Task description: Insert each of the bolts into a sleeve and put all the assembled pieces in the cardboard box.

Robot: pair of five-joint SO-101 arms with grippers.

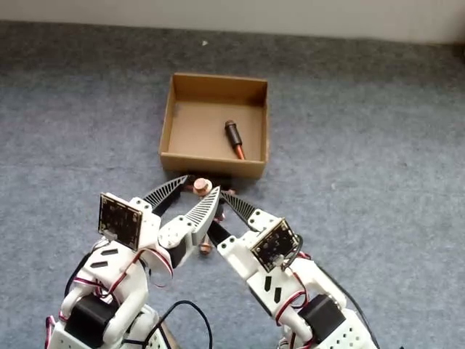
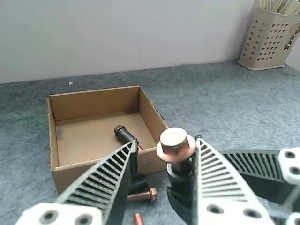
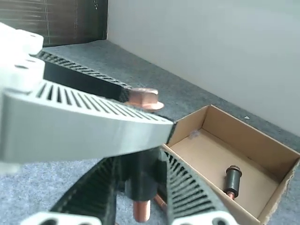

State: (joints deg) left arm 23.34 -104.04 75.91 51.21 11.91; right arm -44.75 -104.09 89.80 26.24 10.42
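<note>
Your left arm [image 1: 116,291] is stretched forward from the table's [image 1: 378,145] near edge. Its left gripper [image 2: 165,143] stands spread apart astride the bolt [image 3: 143,98], white finger [image 2: 206,178] just beside the head. I judge it is placed to guide or press the bolt down. The bolt stands upright in the sleeve [image 3: 140,180], tip showing below, just in front of the cardboard box's [image 1: 211,163] near wall. Loose bolts [image 2: 143,195] lie on the table beneath. Your right gripper [image 3: 139,164] is clamped on the sleeve, evidently serving as a fixture, with the right arm [image 1: 290,283] angled inward. One assembled piece [image 1: 234,138] lies in the box near its right wall.
</note>
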